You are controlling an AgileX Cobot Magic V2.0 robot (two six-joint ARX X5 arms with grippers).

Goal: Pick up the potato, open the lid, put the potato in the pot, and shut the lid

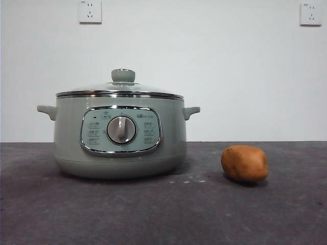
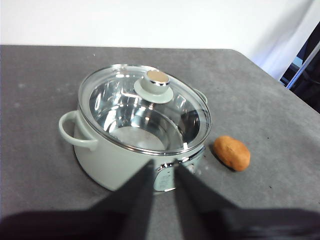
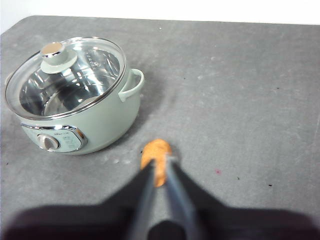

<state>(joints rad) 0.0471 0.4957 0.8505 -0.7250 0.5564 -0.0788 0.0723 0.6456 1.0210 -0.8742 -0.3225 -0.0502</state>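
Front cam low; wrist cams high, share pot.

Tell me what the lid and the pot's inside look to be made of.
The lid looks like clear glass in a shiny steel rim: the pot's inside shows through it. Its knob seems matte green plastic with a metal cap. The inside looks like polished steel, mirroring light.

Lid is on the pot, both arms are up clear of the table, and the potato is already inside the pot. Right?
Not quite. The potato lies on the table beside the pot, as the front view shows. The lid is on, and both arms are clear.
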